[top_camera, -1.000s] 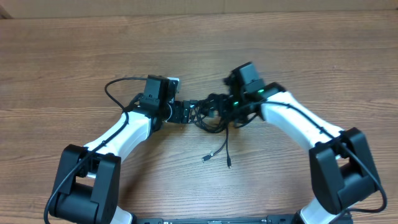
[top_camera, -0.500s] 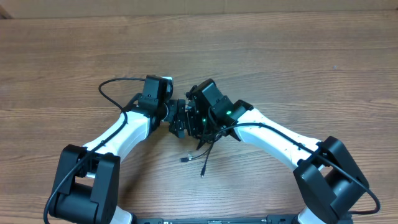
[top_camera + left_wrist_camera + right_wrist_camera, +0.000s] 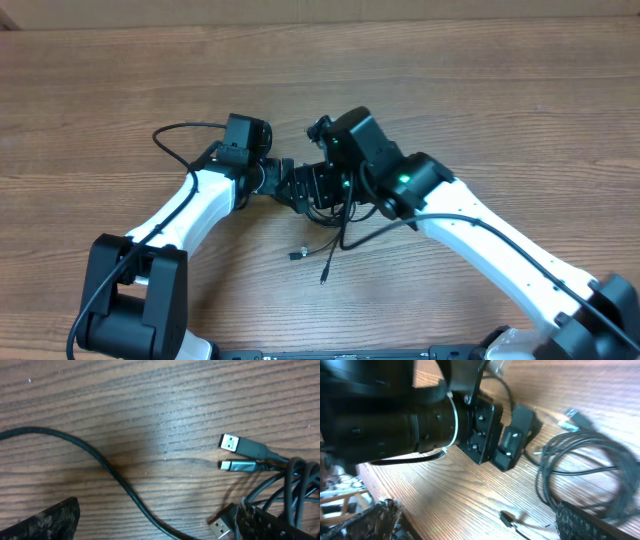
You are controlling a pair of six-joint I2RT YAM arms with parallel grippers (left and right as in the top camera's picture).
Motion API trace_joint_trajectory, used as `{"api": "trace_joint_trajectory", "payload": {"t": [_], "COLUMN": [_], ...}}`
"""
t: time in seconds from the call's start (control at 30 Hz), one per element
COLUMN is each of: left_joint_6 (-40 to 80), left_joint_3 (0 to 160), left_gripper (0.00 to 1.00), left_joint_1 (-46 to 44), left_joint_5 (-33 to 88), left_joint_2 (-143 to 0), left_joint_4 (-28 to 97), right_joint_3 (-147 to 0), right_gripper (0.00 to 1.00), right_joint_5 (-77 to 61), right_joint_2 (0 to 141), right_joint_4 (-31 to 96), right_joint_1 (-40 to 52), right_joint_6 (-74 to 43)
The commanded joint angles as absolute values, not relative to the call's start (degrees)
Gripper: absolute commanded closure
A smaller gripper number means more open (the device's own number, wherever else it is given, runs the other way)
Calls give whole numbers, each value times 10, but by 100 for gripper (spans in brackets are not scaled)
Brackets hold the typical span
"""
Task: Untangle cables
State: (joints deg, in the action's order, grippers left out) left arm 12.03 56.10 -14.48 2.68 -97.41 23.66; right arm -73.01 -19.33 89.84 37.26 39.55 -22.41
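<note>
In the overhead view, the tangle of thin black cables (image 3: 335, 210) was seen bunched near the middle of the brown wood-grain tabletop (image 3: 500, 90), with two plug ends trailing out towards the near edge. The black left gripper (image 3: 290, 187) and the black right gripper (image 3: 325, 188) were crowded right at the bundle, so closely that their jaws could not be made out there. In the left wrist view, the left gripper's fingers (image 3: 45, 520) were shown spread wide with nothing clamped. Three silver-tipped plugs (image 3: 232, 442) lay just beside one finger, and a loose black cord (image 3: 112, 475) curved across the wood between the fingers, though whether it belonged to the tangle could not be told. In the right wrist view, the right gripper's fingers (image 3: 590, 520) were likewise held apart and empty, with a coil of cable loops lying just beyond one of them and the left gripper close by. A collision was judged the nearest risk, given how tightly the two grippers were packed. Several strands might also be pinched at once, by which the knot would be tightened, and a plug could be snagged in a loop if drawn through sideways.
</note>
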Motion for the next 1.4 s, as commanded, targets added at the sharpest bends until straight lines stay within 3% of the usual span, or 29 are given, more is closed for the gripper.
{"api": "trace_joint_trajectory", "payload": {"t": [0.0, 0.17, 0.43, 0.7, 0.83, 1.37], "left_joint_6": [124, 124, 124, 124, 125, 116], "left_joint_3": [578, 615, 637, 621, 617, 617], "left_gripper": [0, 0, 1, 0, 0, 0], "left_joint_1": [-143, -143, -166, -212, -241, -291], "left_joint_5": [57, 94, 260, 232, 163, 126], "left_joint_2": [-955, -916, -875, -879, -882, -935], "left_joint_4": [250, 308, 312, 323, 323, 232], "right_joint_3": [-737, -733, -727, -718, -698, -516], "right_gripper": [0, 0, 0, 0, 0, 0], "right_joint_5": [-112, -81, -69, -45, -46, -117], "right_joint_2": [886, 889, 900, 901, 901, 901], "right_joint_4": [403, 464, 524, 539, 534, 384], "right_joint_1": [369, 296, 187, 149, 150, 170], "right_joint_6": [-220, -238, -239, -239, -240, -291]}}
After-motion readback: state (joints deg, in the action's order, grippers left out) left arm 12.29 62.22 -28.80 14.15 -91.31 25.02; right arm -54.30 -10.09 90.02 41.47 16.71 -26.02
